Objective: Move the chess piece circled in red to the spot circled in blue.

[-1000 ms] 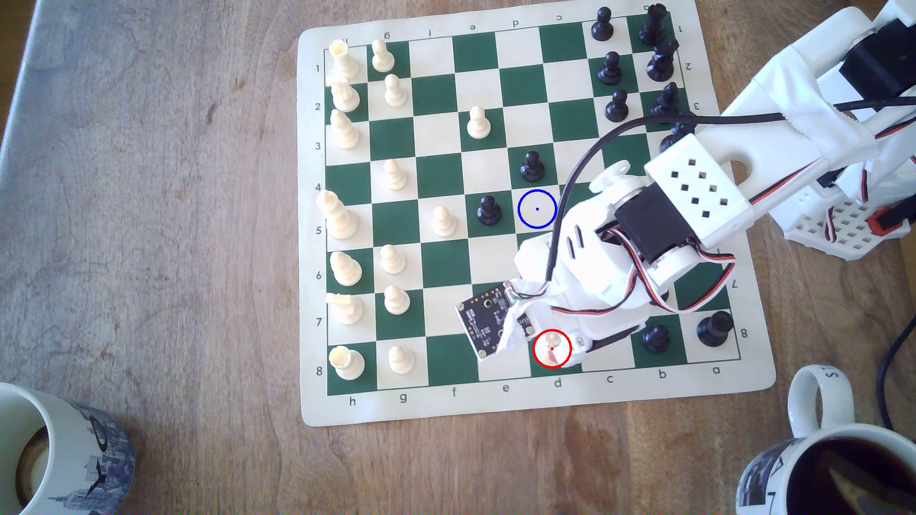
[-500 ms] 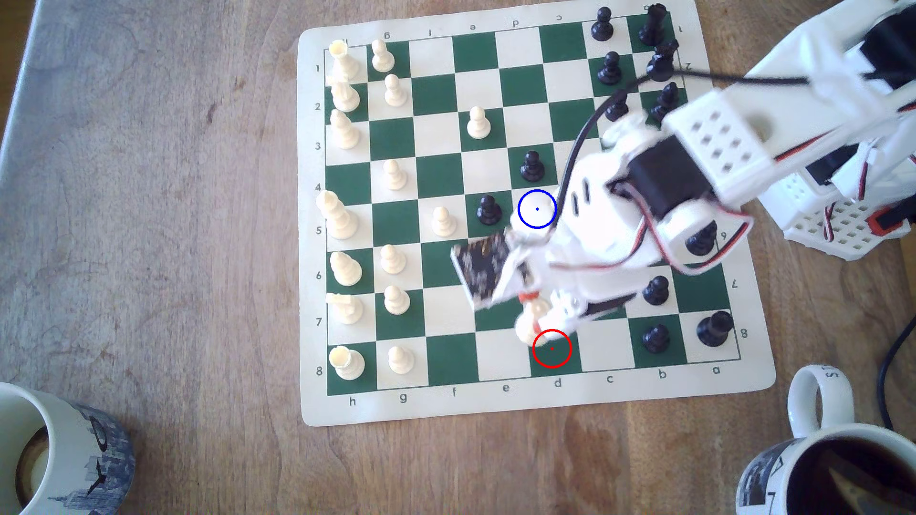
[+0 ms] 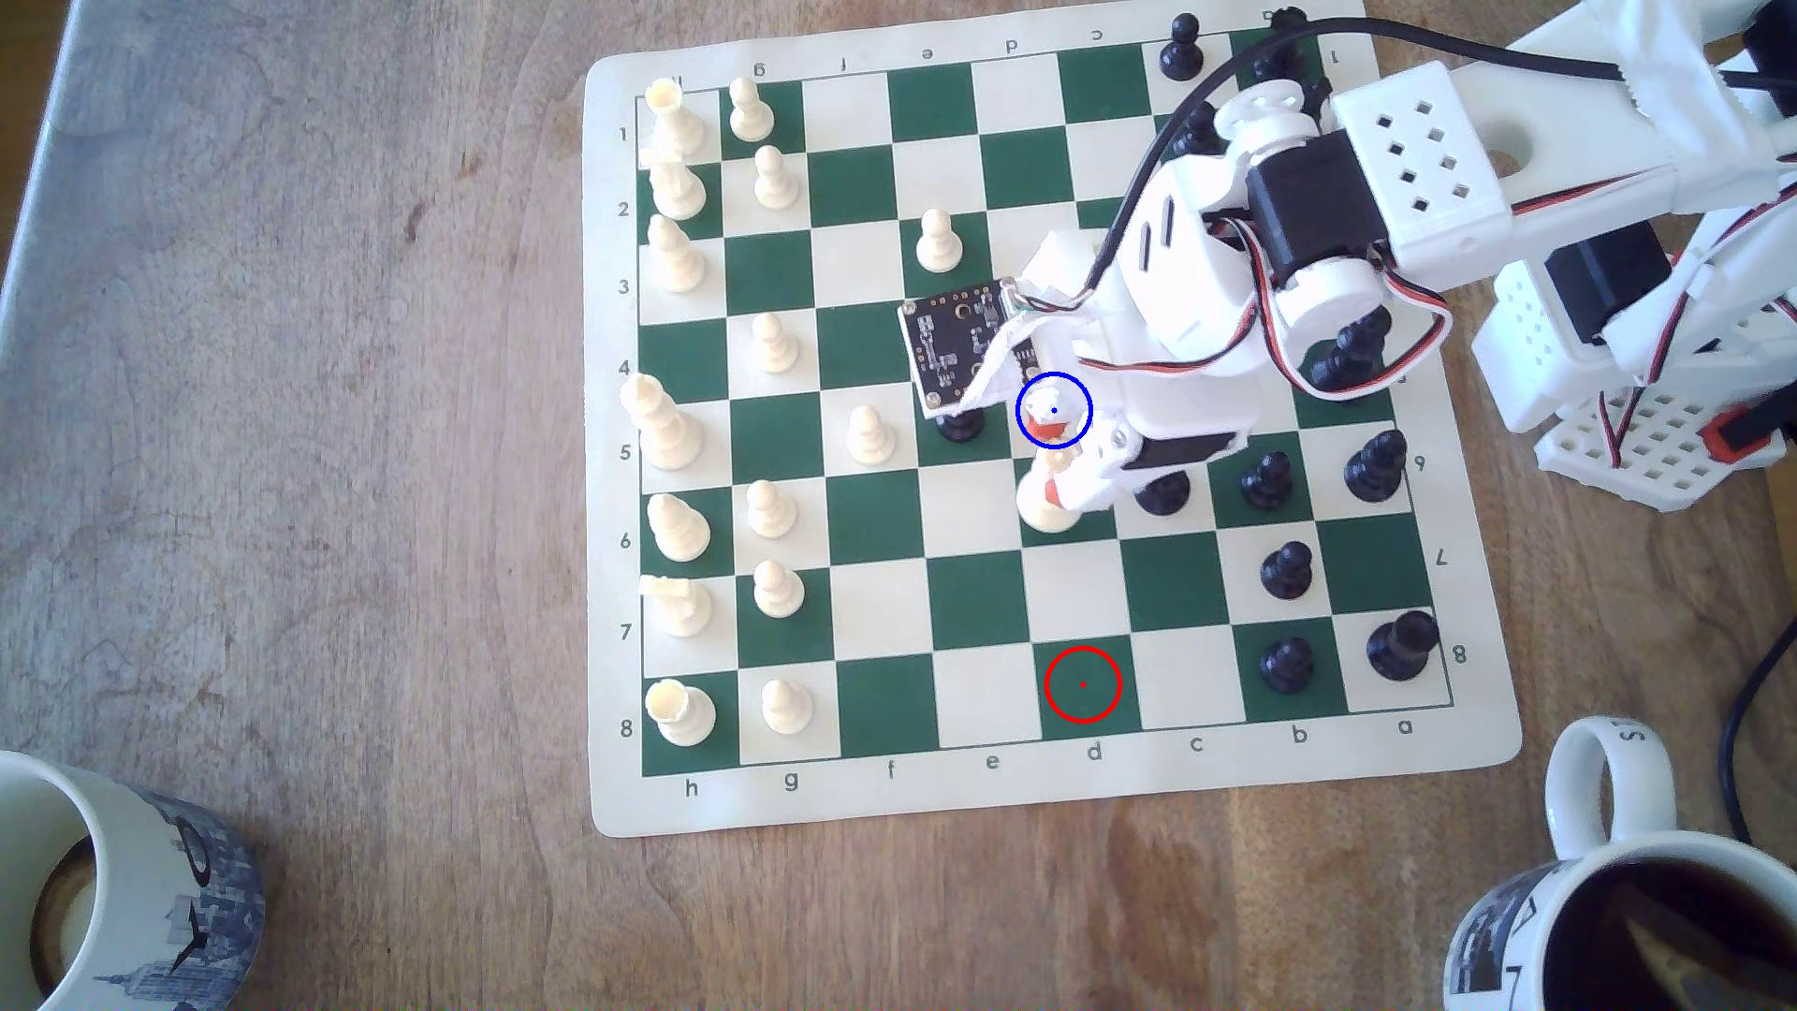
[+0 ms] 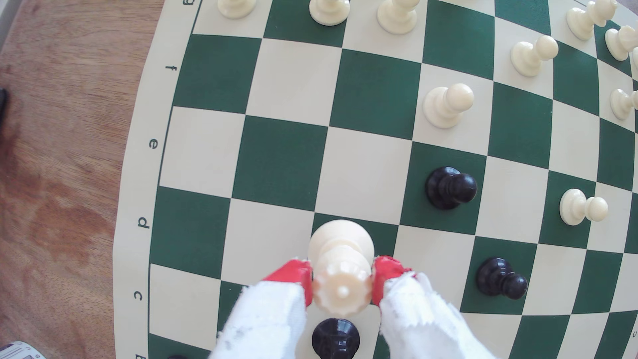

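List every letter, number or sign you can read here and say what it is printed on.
"h g f e d c b a": near border of the chess mat.
"1" to "8": mat's border, exterior view's left.
"f e d c": same border, wrist view.
Far-border letters: upside down, partly hidden.
Mug lettering: cut off, unreadable.
Circuit board: too small.

The gripper [image 4: 342, 284] clamps the queen [image 4: 341, 276] just under its crown, one red pad [image 4: 293, 276] on each side. The fingers behind the pads are wrapped in white cloth. The queen's round base shows against a green square of the board [image 4: 283, 162], lifted or resting I cannot tell. Black pawns [image 4: 448, 188] stand nearby, a black knight close under the crown. Cream pawns [image 4: 447, 105] stand farther off.
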`<state>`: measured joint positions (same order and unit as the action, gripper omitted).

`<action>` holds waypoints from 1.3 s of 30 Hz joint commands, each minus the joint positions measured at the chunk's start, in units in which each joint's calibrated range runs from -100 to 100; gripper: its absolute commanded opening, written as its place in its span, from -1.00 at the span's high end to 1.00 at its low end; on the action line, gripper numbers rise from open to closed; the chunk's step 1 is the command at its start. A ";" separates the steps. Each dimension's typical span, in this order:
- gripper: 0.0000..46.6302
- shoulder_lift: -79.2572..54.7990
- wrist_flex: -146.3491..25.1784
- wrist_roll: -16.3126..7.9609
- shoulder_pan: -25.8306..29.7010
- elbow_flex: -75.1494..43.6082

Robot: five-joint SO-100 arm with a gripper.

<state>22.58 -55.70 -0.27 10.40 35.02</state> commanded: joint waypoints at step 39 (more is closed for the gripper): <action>0.99 -6.54 3.44 3.52 -9.50 1.70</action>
<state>16.05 -53.07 3.10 1.11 36.65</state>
